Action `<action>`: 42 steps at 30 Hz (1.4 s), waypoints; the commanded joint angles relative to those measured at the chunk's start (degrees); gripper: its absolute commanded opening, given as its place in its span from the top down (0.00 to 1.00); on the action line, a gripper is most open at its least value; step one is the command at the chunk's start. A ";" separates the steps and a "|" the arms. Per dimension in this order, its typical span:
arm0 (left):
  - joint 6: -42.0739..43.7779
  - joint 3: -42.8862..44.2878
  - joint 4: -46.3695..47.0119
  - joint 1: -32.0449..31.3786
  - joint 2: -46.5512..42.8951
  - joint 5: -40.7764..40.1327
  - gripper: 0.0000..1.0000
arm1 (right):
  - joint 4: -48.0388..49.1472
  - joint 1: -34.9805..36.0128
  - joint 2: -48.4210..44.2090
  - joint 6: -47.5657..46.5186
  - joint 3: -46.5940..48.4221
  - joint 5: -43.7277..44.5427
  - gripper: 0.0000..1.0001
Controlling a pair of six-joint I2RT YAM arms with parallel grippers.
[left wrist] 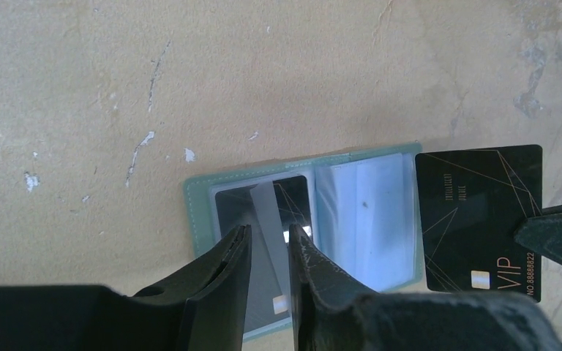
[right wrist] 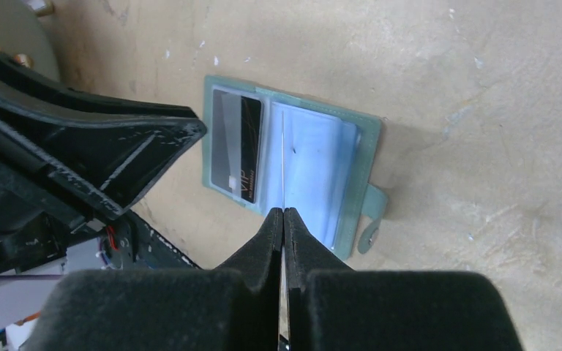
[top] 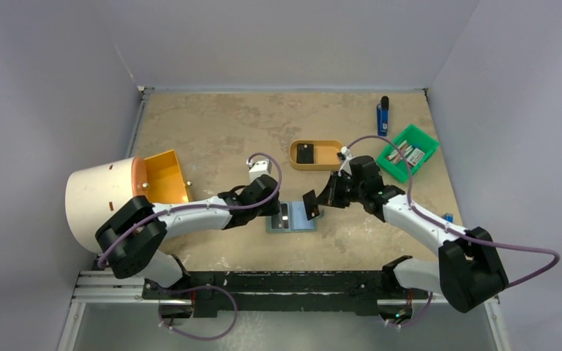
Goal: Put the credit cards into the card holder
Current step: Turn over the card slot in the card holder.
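Pinched edge-on in right end effector (right wrist: 284,213): likely stiff, slick card (left wrist: 479,219); left end effector (left wrist: 269,230) ajar over floppy-looking card holder (left wrist: 199,208).

You see a card holder (left wrist: 199,212) in soft, matt sage-green material that looks like leather, stitched along the edge. Its inner sleeves (left wrist: 369,212) are clear, glossy plastic that catches the light. The black card (left wrist: 476,219) is smooth, shiny plastic with fine gold lines. The table (left wrist: 263,73) looks like rough, mottled, matt stone. The left gripper (left wrist: 269,232) has matt black plastic fingers (left wrist: 219,285).
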 commanded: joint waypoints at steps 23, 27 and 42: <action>-2.63 4.82 2.50 0.01 6.38 3.56 0.73 | 5.08 0.30 0.45 -1.06 -2.27 0.62 1.00; -2.94 4.22 0.74 0.04 3.89 1.88 0.71 | 5.03 0.30 -0.10 -0.97 -2.49 1.11 1.00; -0.84 6.31 6.47 0.04 8.87 9.05 0.71 | 5.09 0.30 -0.87 -0.60 -3.28 1.68 1.00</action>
